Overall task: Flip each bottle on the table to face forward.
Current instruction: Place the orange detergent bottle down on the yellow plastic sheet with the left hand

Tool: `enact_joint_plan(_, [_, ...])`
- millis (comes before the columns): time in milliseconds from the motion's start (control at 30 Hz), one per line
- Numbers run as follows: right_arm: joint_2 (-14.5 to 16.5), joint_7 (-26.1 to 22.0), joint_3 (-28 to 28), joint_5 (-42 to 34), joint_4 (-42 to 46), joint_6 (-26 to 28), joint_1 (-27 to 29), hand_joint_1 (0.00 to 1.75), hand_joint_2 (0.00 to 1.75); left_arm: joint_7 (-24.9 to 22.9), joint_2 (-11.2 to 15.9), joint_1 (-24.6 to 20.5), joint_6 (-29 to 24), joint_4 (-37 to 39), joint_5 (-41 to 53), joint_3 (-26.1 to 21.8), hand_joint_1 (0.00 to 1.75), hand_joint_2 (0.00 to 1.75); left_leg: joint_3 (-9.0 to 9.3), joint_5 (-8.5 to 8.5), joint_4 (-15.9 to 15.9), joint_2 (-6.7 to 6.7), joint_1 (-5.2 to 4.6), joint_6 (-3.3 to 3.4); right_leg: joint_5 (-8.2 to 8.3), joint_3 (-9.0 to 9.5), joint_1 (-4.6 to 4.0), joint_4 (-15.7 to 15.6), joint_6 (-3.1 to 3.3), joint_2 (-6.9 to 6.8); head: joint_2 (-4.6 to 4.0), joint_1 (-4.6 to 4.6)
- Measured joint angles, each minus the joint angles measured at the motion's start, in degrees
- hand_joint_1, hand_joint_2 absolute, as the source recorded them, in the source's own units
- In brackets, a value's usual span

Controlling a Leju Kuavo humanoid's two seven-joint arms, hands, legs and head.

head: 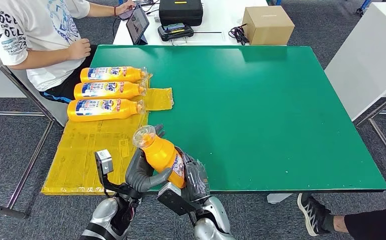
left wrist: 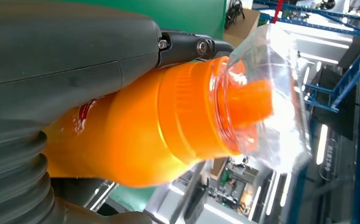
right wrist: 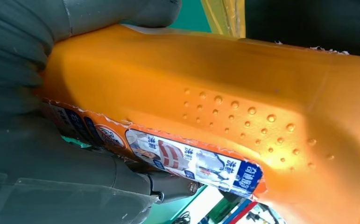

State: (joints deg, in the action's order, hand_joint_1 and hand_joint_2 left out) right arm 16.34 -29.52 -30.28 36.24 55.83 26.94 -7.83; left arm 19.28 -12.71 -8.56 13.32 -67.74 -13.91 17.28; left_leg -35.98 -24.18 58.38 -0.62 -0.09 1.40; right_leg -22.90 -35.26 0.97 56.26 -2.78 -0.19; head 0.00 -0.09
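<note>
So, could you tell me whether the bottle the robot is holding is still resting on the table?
No, in the head view the held bottle is lifted off the green table, gripped between the left hand and right hand.

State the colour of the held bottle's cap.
Clear over orange, on the orange plastic bottle; left wrist view.
</note>
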Motion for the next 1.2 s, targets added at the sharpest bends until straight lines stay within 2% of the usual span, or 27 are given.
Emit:
enact_joint_plan(667, [0.39, 0.25, -3.85, 0.43, -2.2, 0.8, -2.76, 1.75, 1.75, -0.74, 0.38, -0.65, -2.25, 3.44, 0.41, -0.35, 0.0, 1.75, 0.0, 0.0, 0.0, 0.01, 0.0, 0.0, 0.0, -0.01, 0.0, 0.0, 0.0, 0.0, 0.0, 0.01])
enact_joint_plan(700, [0.39, 0.33, -4.01, 0.43, -2.2, 0.78, -2.86, 1.75, 1.75, -0.74, 0.38, -0.66, -2.22, 3.56, 0.32, -0.36, 0.07, 1.75, 0.0, 0.0, 0.0, 0.0, 0.0, 0.0, 0.0, -0.01, 0.0, 0.0, 0.0, 0.0, 0.0, 0.01])
enact_joint_plan(800, [0.4, 0.67, -4.36, 0.44, -2.23, 0.68, -3.02, 1.75, 1.75, -0.58, 0.38, -0.66, -1.94, 3.79, -0.24, -0.45, 1.38, 1.75, 0.0, 0.0, 0.0, 0.01, 0.0, 0.0, 0.0, -0.01, 0.0, 0.0, 0.0, 0.0, 0.0, 0.01])
enact_joint_plan(833, [0.4, 0.8, -4.46, 0.44, -2.29, 0.66, -3.09, 1.75, 1.75, -0.4, 0.38, -0.65, -1.82, 3.82, -0.62, -0.54, 1.75, 1.75, 0.0, 0.0, 0.0, 0.01, 0.0, 0.0, 0.0, -0.01, 0.0, 0.0, 0.0, 0.0, 0.0, 0.0])
enact_joint_plan(1200, [0.78, 1.33, -6.39, 0.95, -4.32, 0.25, -5.19, 1.75, 1.75, 0.92, -0.03, 1.14, -1.19, 1.17, -8.22, -2.62, 1.75, 1.75, 0.01, 0.0, 0.0, 0.04, 0.0, 0.0, 0.0, -0.06, 0.0, 0.0, 0.0, 0.04, 0.0, -0.01])
